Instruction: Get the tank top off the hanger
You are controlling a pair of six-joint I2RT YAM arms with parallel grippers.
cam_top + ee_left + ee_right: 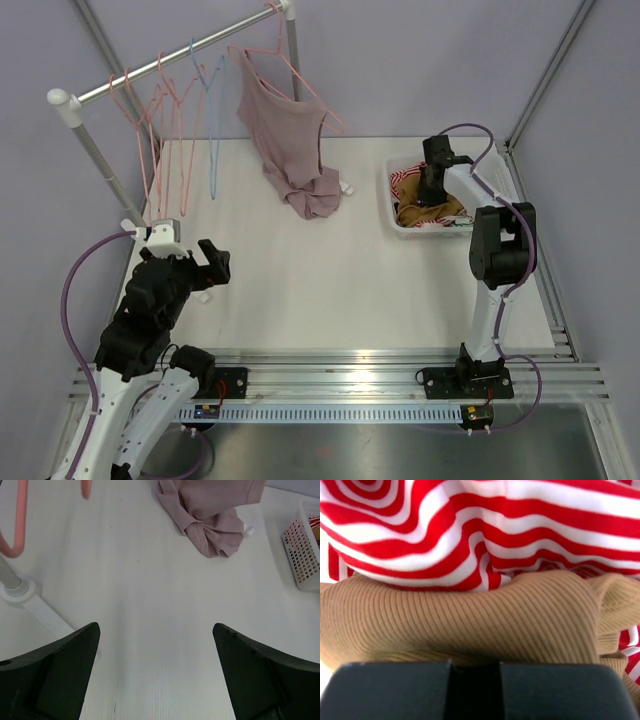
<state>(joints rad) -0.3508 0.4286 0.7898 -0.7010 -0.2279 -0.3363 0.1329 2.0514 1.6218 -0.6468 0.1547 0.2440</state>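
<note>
Tank top on hanger at 12 o'clock; left fingers spread; right fingers pressed together over basket, 2 o'clock.

I see the tank top at 12 o'clock as soft matt cloth. The counter is matt white with faint wood grain. The rail is shiny metal, the basket perforated white plastic holding a ribbed tan knit and smooth striped cloth.

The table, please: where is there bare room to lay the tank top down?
Bare tabletop runs from the left claw to the basket, nearer than the tank top. Crowded: under the hangers, and the basket holding the right claw.
</note>
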